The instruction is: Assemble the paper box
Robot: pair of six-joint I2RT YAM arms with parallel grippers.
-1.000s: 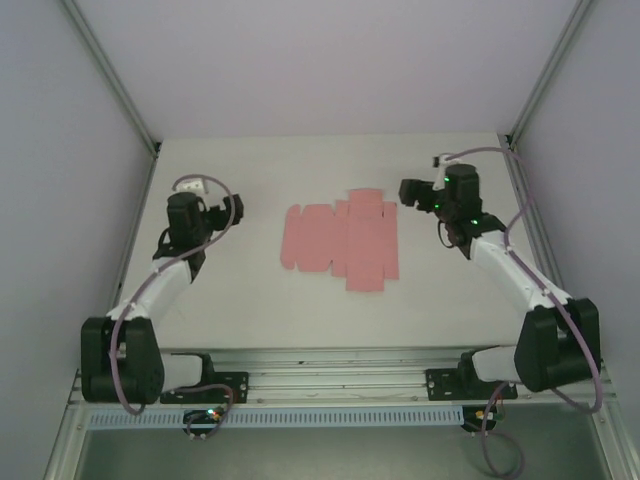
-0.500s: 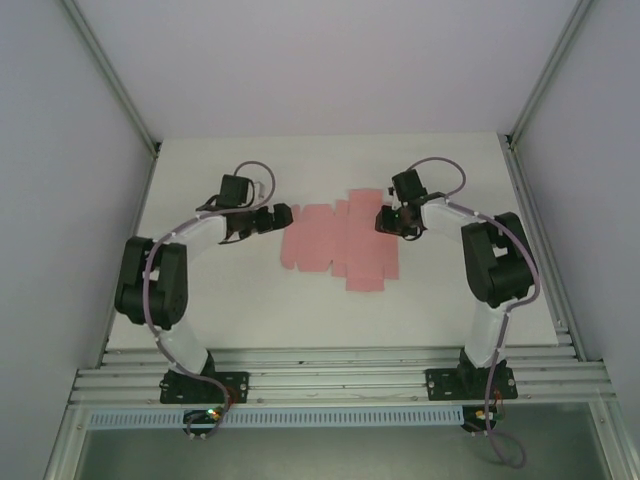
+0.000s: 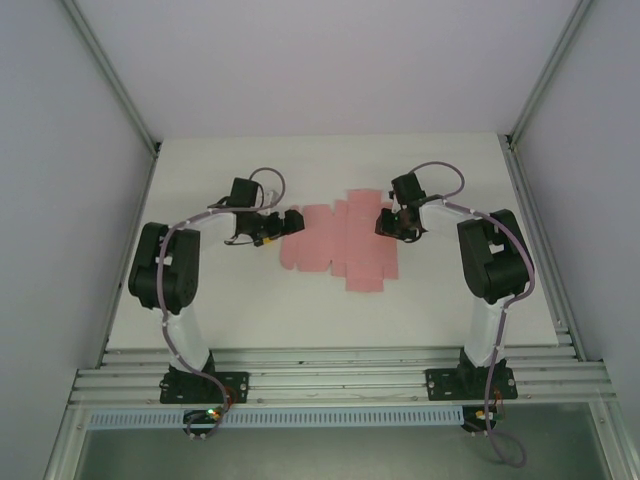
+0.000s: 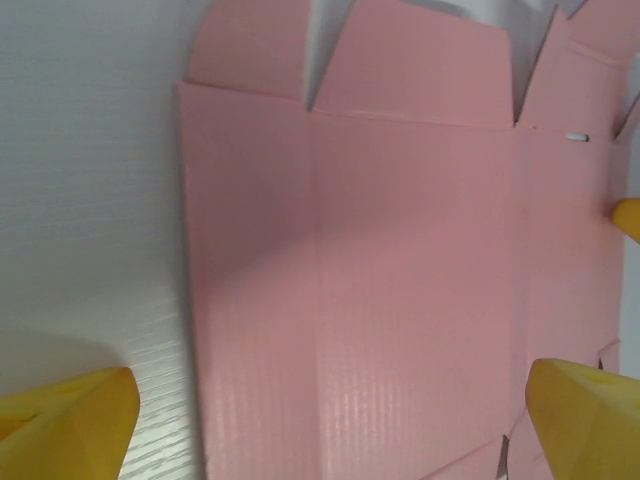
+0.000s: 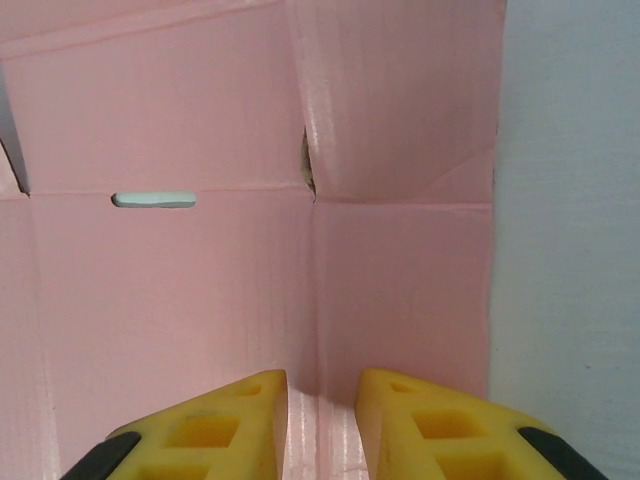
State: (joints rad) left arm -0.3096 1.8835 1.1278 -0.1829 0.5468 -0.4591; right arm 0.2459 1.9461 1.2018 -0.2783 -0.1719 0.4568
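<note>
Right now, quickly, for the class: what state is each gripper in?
Left gripper: open wide over the paper box, holding nothing.
Right gripper: nearly closed over the paper box; whether it grips cannot be told.

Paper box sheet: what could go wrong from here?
1. The right hand has its fingers nearly together over a crease in the flat sheet. It may crumple or tear the thin card instead of folding it cleanly.
2. The left hand stands open at the sheet's left edge and grips nothing. A tug from the right could slide the whole sheet.
</note>
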